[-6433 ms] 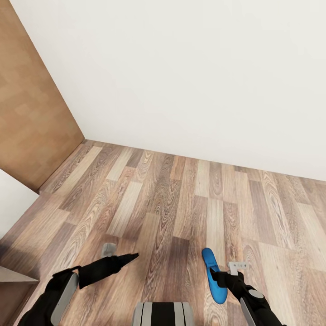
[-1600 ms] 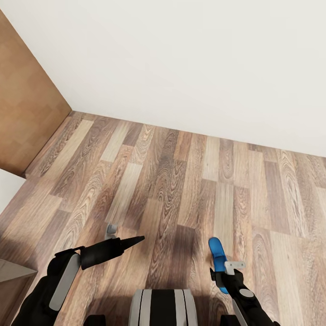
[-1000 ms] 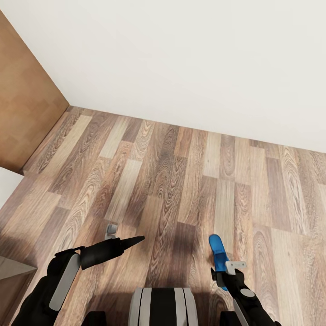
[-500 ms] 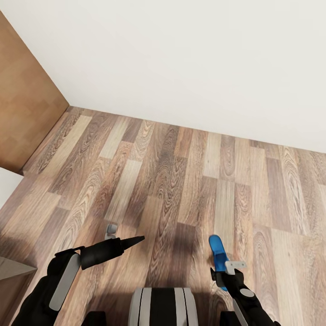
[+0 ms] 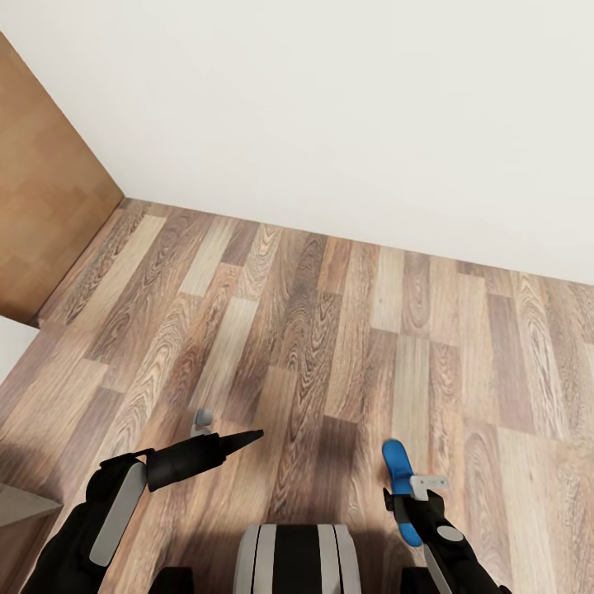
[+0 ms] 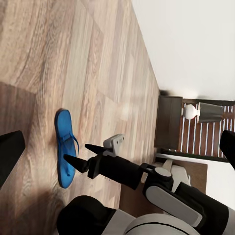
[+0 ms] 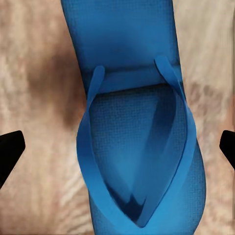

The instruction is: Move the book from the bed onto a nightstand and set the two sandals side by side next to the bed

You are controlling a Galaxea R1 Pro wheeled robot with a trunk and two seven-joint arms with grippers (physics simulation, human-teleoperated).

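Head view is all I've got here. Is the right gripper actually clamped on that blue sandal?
Observer: No. The right wrist view shows the right gripper open, with its fingertips clear of the sandal on both sides.
Operator: Is the sandal right way up?
Observer: Yes, straps up. The left wrist view shows it lying flat on the floor.
Operator: And the left gripper?
Observer: The left gripper is open, with nothing held between its fingers.

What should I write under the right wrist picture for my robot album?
Open right claw above a bright blue sandal lying flat on the wood floor.
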